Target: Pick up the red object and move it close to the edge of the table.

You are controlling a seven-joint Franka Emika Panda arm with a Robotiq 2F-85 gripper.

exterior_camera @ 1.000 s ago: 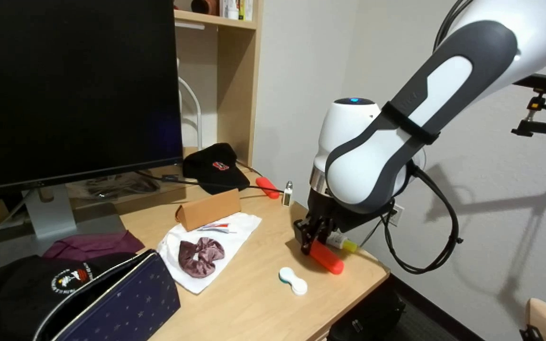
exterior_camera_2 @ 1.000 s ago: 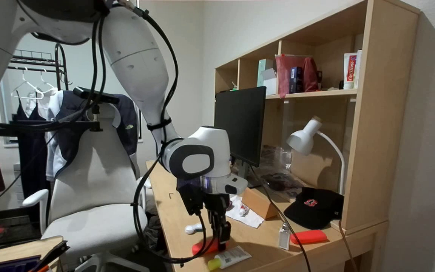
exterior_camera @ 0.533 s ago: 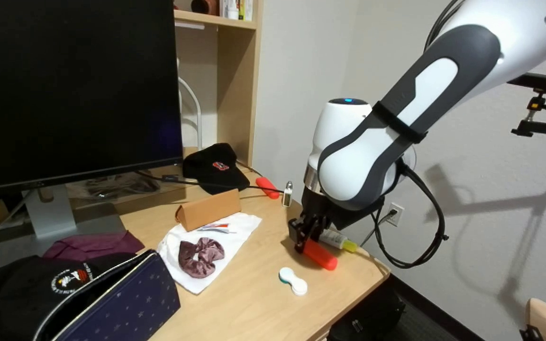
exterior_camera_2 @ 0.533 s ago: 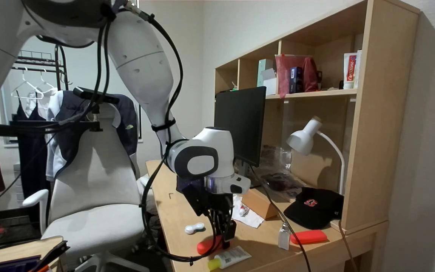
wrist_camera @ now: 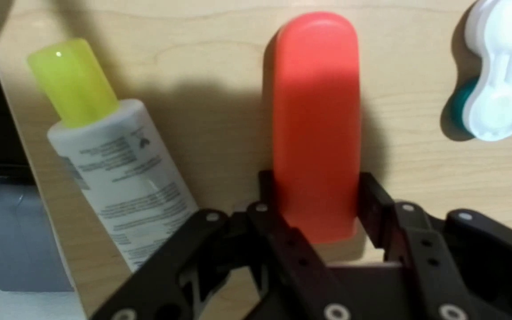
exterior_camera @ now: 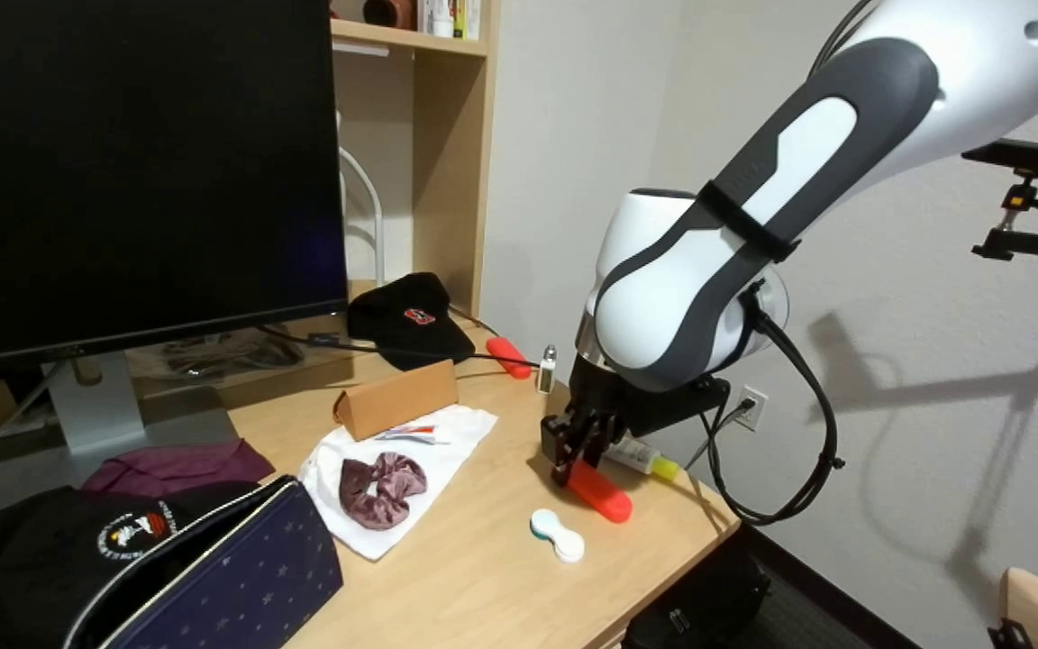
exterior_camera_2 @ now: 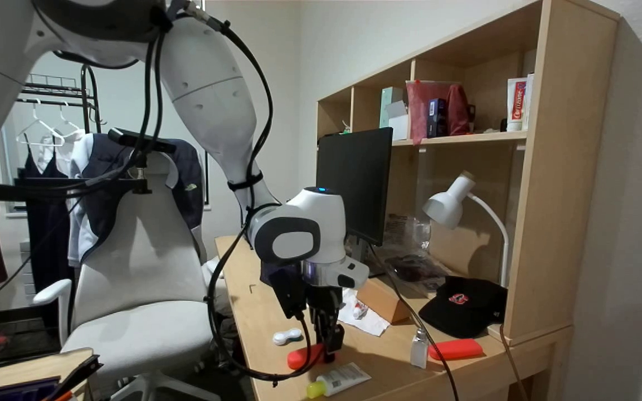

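– Fingers (wrist_camera: pixel 374 202) first: what are yours doing?
– Your gripper (wrist_camera: pixel 316 191) pinches the red bar (wrist_camera: pixel 316 115) on both sides, near one end.
– Is your bar up off the table (wrist_camera: pixel 220 26)?
– I can't tell you. It is down low.
– What sits near it?
– On one side you have a white tube (wrist_camera: pixel 125 186) with a yellow cap (wrist_camera: pixel 76 84), between the bar and the table's edge. On the other side, a small white case (wrist_camera: pixel 500 73). Farther off, you see another red thing (exterior_camera_2: pixel 460 349) just beside a little bottle (exterior_camera_2: pixel 419 351).

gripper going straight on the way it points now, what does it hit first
Likely the table, just under the gripper and the red object it grips; whether they touch it is unclear.
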